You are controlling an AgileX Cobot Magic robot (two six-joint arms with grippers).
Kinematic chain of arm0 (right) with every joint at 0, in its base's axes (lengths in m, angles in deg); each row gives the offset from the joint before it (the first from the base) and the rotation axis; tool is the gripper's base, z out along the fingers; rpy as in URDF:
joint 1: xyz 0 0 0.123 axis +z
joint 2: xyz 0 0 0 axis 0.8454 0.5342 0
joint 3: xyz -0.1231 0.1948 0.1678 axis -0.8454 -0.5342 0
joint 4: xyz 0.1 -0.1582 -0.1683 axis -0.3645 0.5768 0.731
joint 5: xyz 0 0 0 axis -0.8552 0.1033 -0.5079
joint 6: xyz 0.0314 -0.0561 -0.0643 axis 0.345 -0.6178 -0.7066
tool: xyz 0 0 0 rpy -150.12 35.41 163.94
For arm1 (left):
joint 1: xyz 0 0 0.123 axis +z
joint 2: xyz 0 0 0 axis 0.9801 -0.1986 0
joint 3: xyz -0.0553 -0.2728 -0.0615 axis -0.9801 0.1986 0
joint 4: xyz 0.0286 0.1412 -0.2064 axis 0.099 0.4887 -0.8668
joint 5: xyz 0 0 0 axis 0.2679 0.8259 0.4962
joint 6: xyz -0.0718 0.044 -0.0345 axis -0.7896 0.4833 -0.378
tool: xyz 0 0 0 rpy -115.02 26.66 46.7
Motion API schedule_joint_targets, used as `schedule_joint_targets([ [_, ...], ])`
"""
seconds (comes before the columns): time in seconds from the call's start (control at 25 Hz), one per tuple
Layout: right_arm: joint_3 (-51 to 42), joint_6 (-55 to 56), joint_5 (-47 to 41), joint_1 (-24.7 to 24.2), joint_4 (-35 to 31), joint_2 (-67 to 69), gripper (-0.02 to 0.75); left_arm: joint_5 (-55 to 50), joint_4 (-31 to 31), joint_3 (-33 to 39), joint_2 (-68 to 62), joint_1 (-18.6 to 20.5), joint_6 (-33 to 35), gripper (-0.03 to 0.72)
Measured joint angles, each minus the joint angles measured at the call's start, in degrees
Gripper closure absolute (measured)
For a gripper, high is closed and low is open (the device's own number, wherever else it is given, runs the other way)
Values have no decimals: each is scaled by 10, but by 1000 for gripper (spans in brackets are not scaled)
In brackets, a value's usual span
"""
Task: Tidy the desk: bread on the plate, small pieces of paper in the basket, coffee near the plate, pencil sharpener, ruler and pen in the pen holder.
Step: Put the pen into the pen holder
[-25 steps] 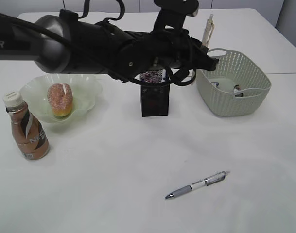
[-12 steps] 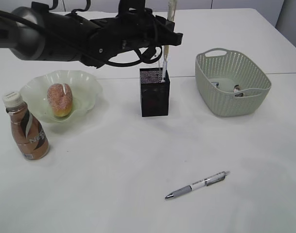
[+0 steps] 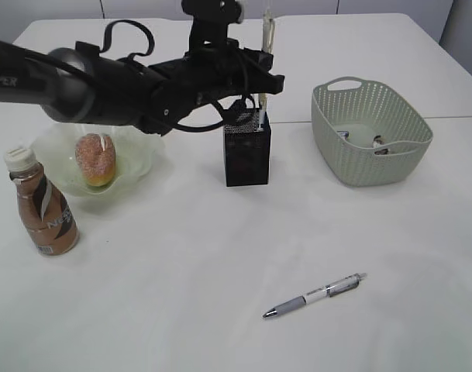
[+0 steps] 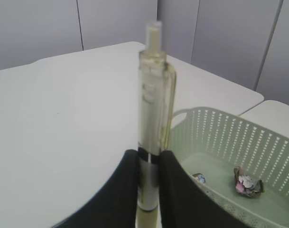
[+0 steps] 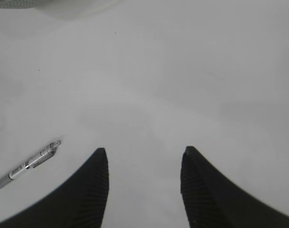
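Note:
My left gripper (image 3: 265,77) (image 4: 149,154) is shut on a clear yellowish pen (image 3: 268,31) (image 4: 153,95). It holds the pen upright just above the black mesh pen holder (image 3: 247,159). A thin white thing (image 3: 260,115) stands in the holder's top right corner; I cannot tell whether it is the pen's lower end. A grey pen (image 3: 315,295) (image 5: 28,165) lies on the table in front. The bread (image 3: 95,159) sits on the pale green plate (image 3: 139,143), with the coffee bottle (image 3: 42,205) beside it. My right gripper (image 5: 144,152) hangs open over bare table.
The green basket (image 3: 371,155) (image 4: 258,142) stands right of the holder with small paper pieces (image 3: 379,143) (image 4: 248,180) inside. The left arm (image 3: 111,77) stretches across the back left, above the plate.
The left arm swung left from beside the basket to above the pen holder, carrying the pen upright. Over the last half second it was still moving.

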Motion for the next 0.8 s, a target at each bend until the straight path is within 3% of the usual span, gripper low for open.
schedule_joint_targets([
  [0.28, 0, 0, 0, 0, 0, 0, 342, 22, 0, 0, -24, 3, 0, 620],
  [0.8, 0, 0, 0, 0, 0, 0, 343, -51, 0, 0, -24, 4, 0, 620],
])
